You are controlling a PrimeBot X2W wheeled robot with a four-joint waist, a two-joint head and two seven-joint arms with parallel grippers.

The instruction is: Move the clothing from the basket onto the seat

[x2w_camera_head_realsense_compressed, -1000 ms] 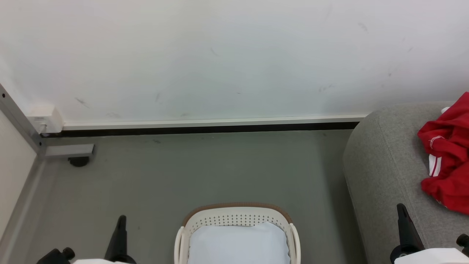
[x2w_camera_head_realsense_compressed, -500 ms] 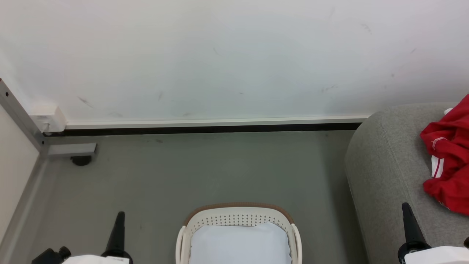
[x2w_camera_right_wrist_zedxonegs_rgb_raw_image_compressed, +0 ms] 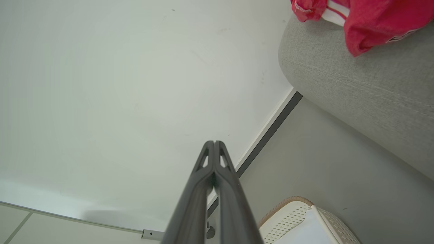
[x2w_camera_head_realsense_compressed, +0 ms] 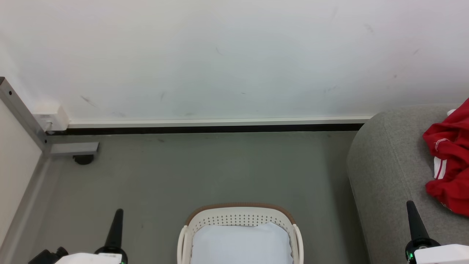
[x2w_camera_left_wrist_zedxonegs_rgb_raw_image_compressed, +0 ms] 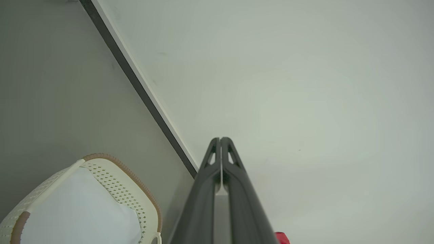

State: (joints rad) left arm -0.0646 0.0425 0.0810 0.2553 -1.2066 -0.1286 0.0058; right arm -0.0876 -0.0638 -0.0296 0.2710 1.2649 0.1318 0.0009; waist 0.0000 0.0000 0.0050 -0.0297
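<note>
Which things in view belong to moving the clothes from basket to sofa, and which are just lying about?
Job: large grey woven-fabric sofa; soft bright red clothing with white stripes, lying on it; rounded cream-white perforated plastic basket; left gripper and right gripper, both shut.
Just there: white wall; grey floor; grey metal frame leg with black caster; small white box.

— What sort of room is this?
— Seemingly a test space dressed as a home: scuffed white wall (x2w_camera_head_realsense_compressed: 234,55) across the top, grey floor (x2w_camera_head_realsense_compressed: 205,168), aluminium frame post (x2w_camera_head_realsense_compressed: 22,111) at far left.
— And the homely part?
— Grey sofa (x2w_camera_head_realsense_compressed: 388,165) at right, laundry basket (x2w_camera_head_realsense_compressed: 238,219) at bottom centre.
</note>
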